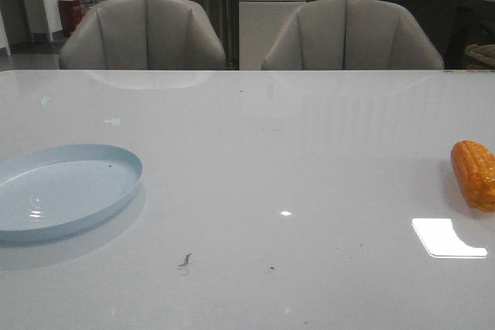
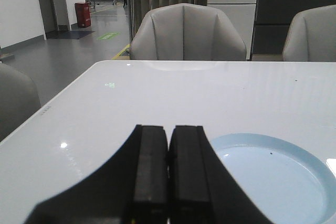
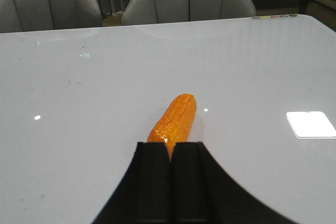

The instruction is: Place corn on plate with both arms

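Observation:
The orange corn [image 1: 475,174] lies on the white table at the far right edge of the front view. The pale blue plate [image 1: 62,188] sits at the left, with nothing on it. Neither gripper shows in the front view. In the left wrist view my left gripper [image 2: 168,129] is shut and holds nothing, well above the table and short of the plate [image 2: 273,182]. In the right wrist view my right gripper [image 3: 170,146] is shut and holds nothing. The corn [image 3: 174,118] lies on the table well beyond and below its fingertips, which hide the cob's near end.
Two grey chairs [image 1: 143,32] [image 1: 352,34] stand behind the table's far edge. A bright light reflection [image 1: 447,237] lies on the table near the corn. A small dark mark [image 1: 185,260] is on the table near the front.

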You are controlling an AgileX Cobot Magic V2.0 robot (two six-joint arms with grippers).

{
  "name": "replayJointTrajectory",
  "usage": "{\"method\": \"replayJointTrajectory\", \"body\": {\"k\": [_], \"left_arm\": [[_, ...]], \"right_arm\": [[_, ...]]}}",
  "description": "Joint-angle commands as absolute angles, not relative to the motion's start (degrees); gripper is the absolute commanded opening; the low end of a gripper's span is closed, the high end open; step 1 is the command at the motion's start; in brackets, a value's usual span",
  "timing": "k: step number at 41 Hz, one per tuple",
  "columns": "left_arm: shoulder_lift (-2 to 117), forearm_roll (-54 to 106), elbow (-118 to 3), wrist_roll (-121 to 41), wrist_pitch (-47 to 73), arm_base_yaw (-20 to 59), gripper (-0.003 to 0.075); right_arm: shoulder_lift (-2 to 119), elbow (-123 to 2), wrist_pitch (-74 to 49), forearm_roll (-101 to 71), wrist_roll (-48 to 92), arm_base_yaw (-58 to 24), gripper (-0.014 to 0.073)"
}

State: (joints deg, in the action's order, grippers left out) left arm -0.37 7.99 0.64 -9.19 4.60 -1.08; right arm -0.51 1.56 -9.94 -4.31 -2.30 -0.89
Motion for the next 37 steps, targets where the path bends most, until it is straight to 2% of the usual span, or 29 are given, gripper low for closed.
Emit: {"method": "replayJointTrajectory", "body": {"k": [1,37], "left_arm": [[-1.48,8.65,2.80,-9.02,0.00,-0.93,0.0094],[-1.48,8.90,2.80,-9.02,-0.93,-0.93,0.0094]], "right_arm": [[-1.97,0.38,-5.16,-3.80,-2.23,-0.93,0.0025],[-1.97,0.38,-4.45,-3.80,-2.23,-0.93,0.0025]]}}
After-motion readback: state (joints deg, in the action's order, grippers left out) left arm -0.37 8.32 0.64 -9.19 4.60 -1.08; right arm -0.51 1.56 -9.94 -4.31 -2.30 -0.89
